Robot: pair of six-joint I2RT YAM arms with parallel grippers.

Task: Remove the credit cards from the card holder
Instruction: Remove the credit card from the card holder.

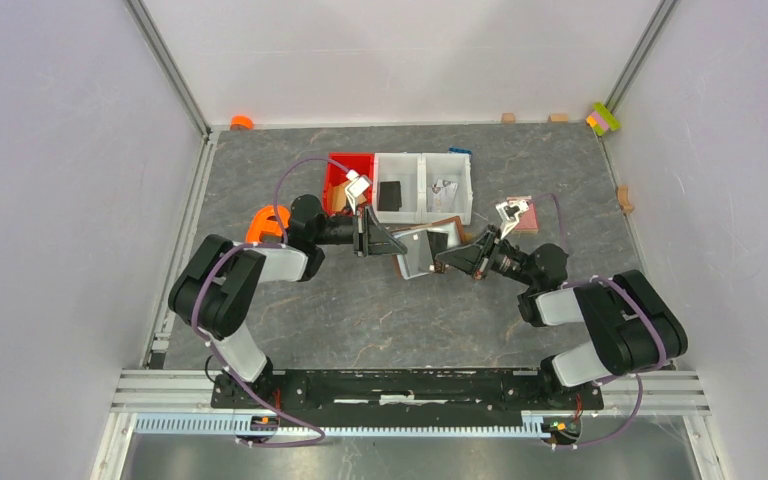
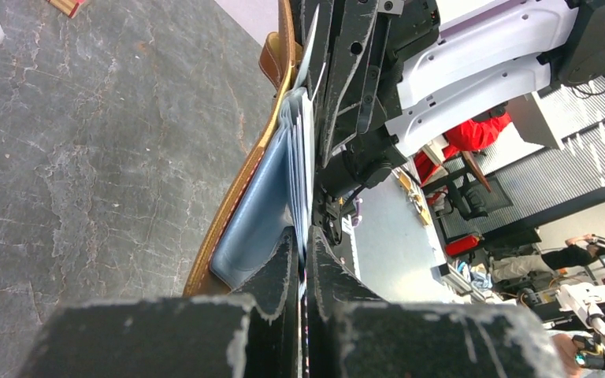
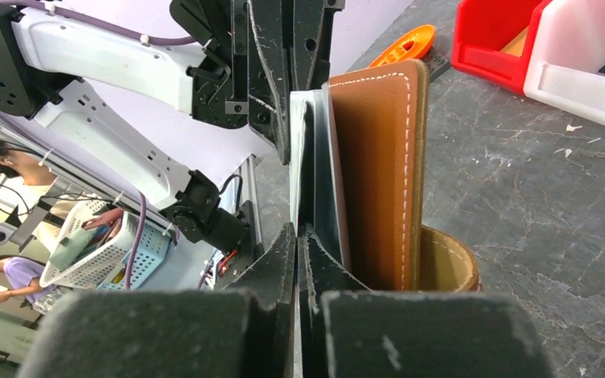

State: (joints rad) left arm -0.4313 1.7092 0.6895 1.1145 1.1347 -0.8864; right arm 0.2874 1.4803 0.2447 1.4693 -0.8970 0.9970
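Observation:
The brown leather card holder (image 1: 448,226) is held up off the table between both arms, opened, its pale grey-blue inside (image 1: 416,252) facing up. My left gripper (image 1: 372,243) is shut on the holder's left edge. In the left wrist view its jaws (image 2: 306,252) pinch the thin pale pocket layers (image 2: 298,157) beside the brown cover (image 2: 232,206). My right gripper (image 1: 447,262) is shut near the holder's middle. In the right wrist view it (image 3: 296,232) clamps a thin pale sheet next to the brown leather (image 3: 378,173). I cannot tell the credit cards from the pocket layers.
A red bin (image 1: 341,172) and two white bins (image 1: 423,160) stand behind the grippers, one holding a black flat piece (image 1: 390,195). A pink-red card (image 1: 528,217) lies to the right, an orange part (image 1: 265,224) to the left. Small blocks (image 1: 604,118) sit by the back wall.

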